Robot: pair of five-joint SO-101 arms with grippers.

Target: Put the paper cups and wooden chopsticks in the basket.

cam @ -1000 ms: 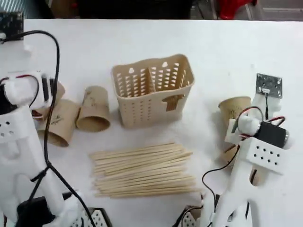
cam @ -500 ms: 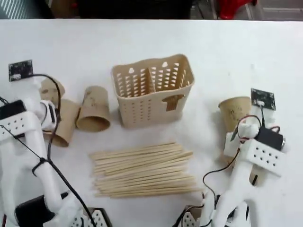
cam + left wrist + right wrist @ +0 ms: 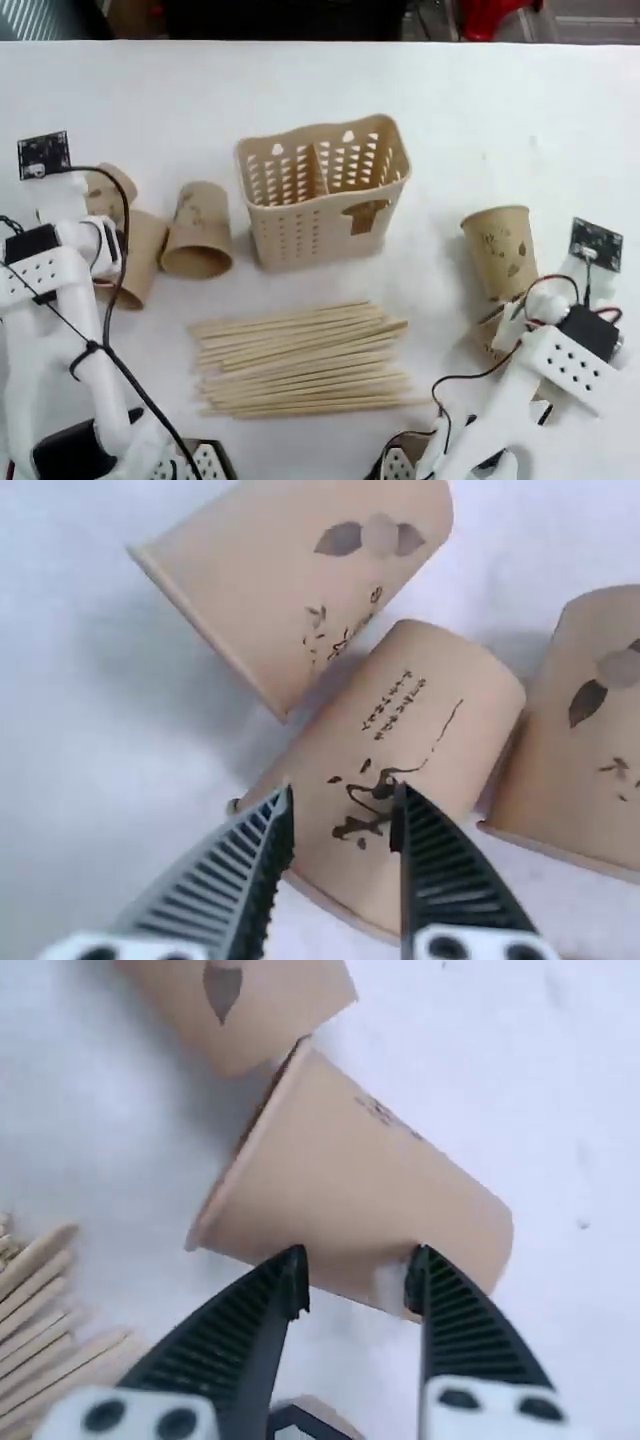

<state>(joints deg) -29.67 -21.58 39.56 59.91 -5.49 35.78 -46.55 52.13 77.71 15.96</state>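
Wooden chopsticks (image 3: 300, 360) lay piled at 6 o'clock on the table (image 3: 300, 80). At 9 o'clock the left claw (image 3: 340, 825) hung spread over the middle cup (image 3: 420, 710) of three lying paper cups (image 3: 197, 230), and at 4 o'clock the right claw (image 3: 358, 1270) stood spread astride a lying cup (image 3: 350, 1180), another cup (image 3: 497, 250) just beyond. Farther off, near the centre, the basket (image 3: 322, 190) stood upright, chopsticks and cups all outside it.

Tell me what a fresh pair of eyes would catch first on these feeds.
The beige basket stands mid-table with nothing visible in it, and a broad pile of wooden chopsticks lies just in front of it. The left gripper hangs open over a tipped paper cup on the left side, the right gripper open over another tipped cup on the right.
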